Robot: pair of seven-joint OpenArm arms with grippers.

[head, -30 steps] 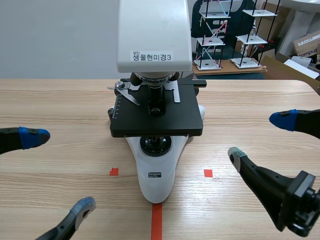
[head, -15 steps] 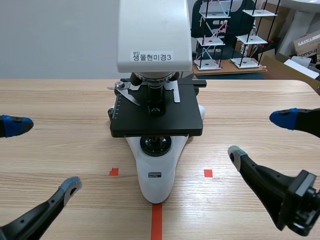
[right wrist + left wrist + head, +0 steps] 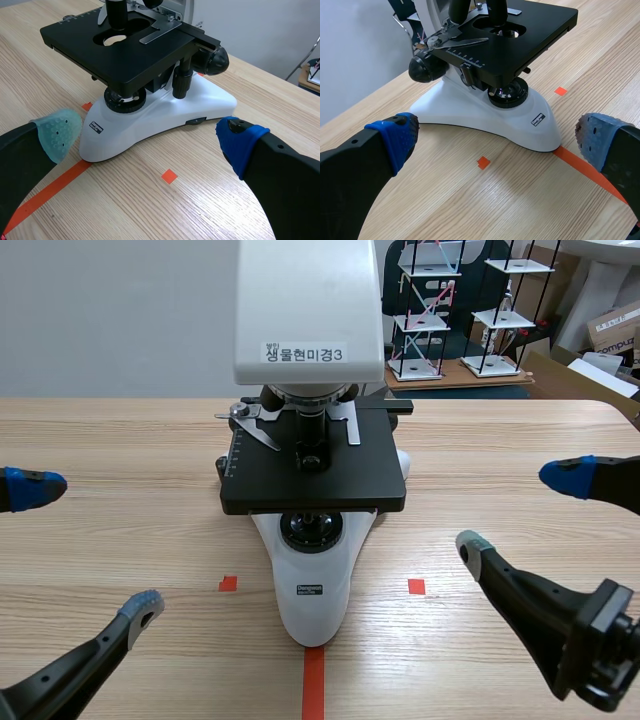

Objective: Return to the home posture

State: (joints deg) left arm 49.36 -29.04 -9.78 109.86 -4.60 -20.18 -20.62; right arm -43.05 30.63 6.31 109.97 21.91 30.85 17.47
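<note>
A white-and-black microscope (image 3: 314, 490) stands at the centre of the frame on the wooden table (image 3: 120, 440), its base tip touching the orange-red tape line (image 3: 313, 685) at the lower middle. The left gripper (image 3: 85, 548) sits at the lower left edge, fingers spread wide around nothing, well apart from the microscope. The right gripper (image 3: 518, 512) sits at the lower right, fingers likewise spread and empty. In both wrist views the microscope's base lies ahead of the parted fingers.
</note>
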